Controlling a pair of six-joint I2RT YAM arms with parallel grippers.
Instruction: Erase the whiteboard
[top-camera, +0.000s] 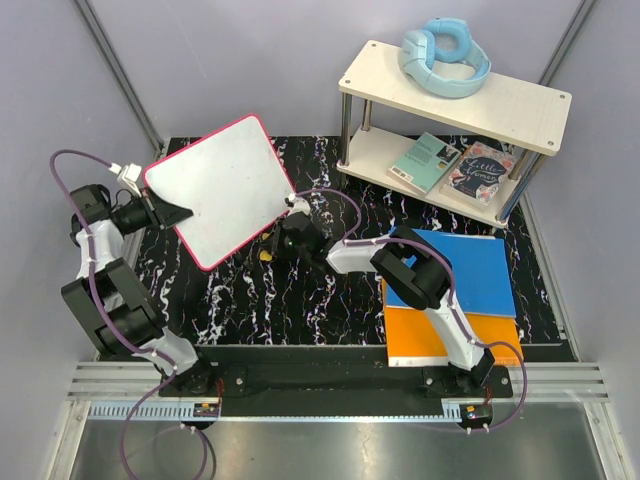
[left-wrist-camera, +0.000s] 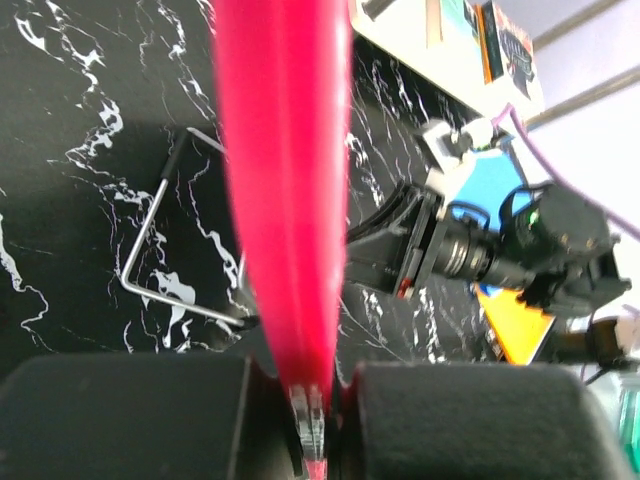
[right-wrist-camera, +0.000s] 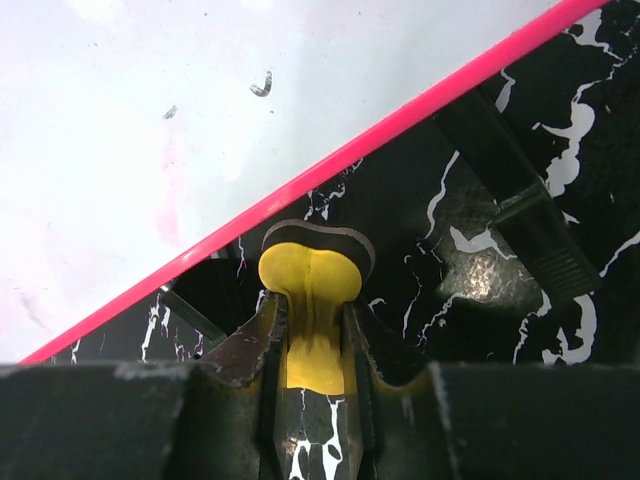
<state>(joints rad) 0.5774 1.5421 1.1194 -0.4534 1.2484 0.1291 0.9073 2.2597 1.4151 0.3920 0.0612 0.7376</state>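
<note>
**A:** Quick, where's the whiteboard (top-camera: 222, 188)?

**B:** Up off the table and tilted, over the back-left part of the black marbled mat (top-camera: 300, 310). It has a pink rim and the face is almost clean.

**A:** Almost?

**B:** The right wrist view shows one small dark tick (right-wrist-camera: 262, 85) and a faint pink smear (right-wrist-camera: 170, 190) on the white.

**A:** Who's got it?

**B:** The left gripper (top-camera: 168, 212), at the board's left edge. Its own camera looks edge-on along the rim, with the jaws pinched tight on it.

**A:** And the right gripper (top-camera: 284, 238)?

**B:** It's clamped on a yellow eraser (right-wrist-camera: 310, 290) with a dark pad at the front. It sits at the board's lower right edge, pad just beside the rim. I can't tell whether they touch.

**A:** Anything under the board?

**B:** A bent metal wire (left-wrist-camera: 150, 250), seen against the mat. Can't tell if it's attached to the board.

**A:** The rest, fast.

**B:** There's a shelf (top-camera: 500, 95) at the back right. Light blue headphones (top-camera: 445, 58) are on top and two books (top-camera: 425, 162) sit on the lower level. In front of it a blue panel (top-camera: 470, 270) and an orange panel (top-camera: 415, 335) lie flat, touching, with the right arm crossing over them.
</note>
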